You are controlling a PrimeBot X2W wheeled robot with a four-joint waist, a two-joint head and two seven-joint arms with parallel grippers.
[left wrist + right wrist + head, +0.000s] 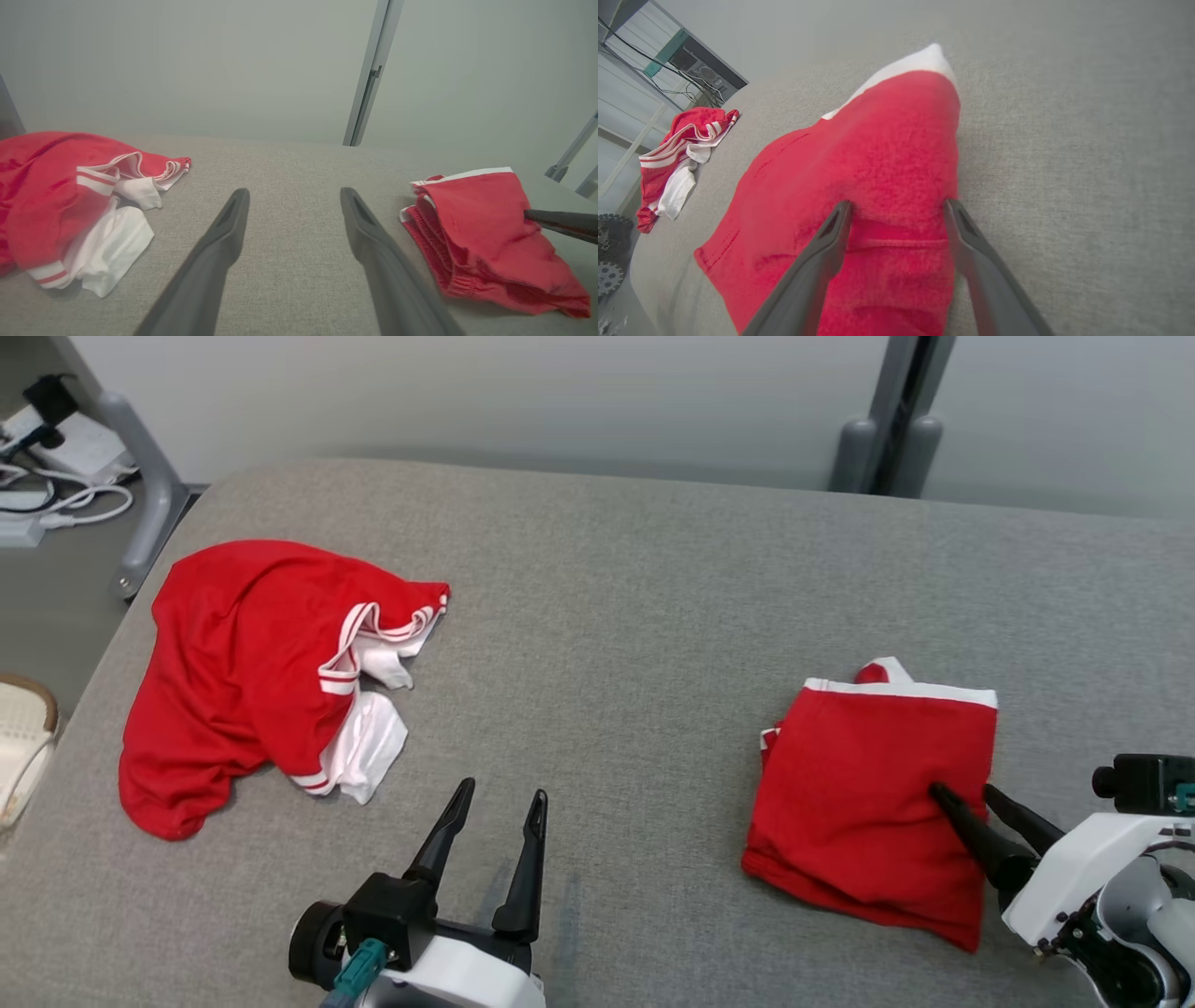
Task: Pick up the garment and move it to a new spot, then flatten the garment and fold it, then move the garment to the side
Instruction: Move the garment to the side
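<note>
A folded red garment (868, 775) with a white band along its far edge lies on the right of the grey padded table (635, 616). My right gripper (962, 791) is open low over its right edge. One finger lies over the red cloth (859, 154) and the other along the cloth's side, with nothing pinched. A second, crumpled red-and-white garment (243, 663) lies at the left. My left gripper (502, 791) stands open above bare table between the two garments, touching neither. The left wrist view has the crumpled garment (51, 186) at left and the folded garment (476, 224) at right.
The table's left edge runs close to the crumpled garment. On the floor past that edge are cables and a power strip (37, 504), a grey metal leg (149, 495) and a pale woven basket (19, 737). Grey posts (887, 439) stand behind the table's far edge.
</note>
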